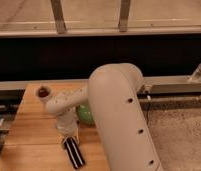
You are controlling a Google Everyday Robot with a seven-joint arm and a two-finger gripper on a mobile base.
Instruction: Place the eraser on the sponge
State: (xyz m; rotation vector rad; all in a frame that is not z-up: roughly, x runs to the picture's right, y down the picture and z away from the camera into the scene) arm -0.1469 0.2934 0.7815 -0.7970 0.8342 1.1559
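Observation:
The eraser [74, 152], a long black block with white stripes, lies on the wooden table [29, 130] near its front edge. My gripper [69, 141] points down at the eraser's far end and is shut on that end. The big white arm [116, 115] fills the middle of the view. The sponge is hidden.
A green bowl [85, 115] sits just behind the gripper, partly covered by the arm. A small dark round object [42, 92] rests at the table's back left. A dark wall and a metal rail [174, 84] run behind the table. Speckled floor [179, 135] lies to the right.

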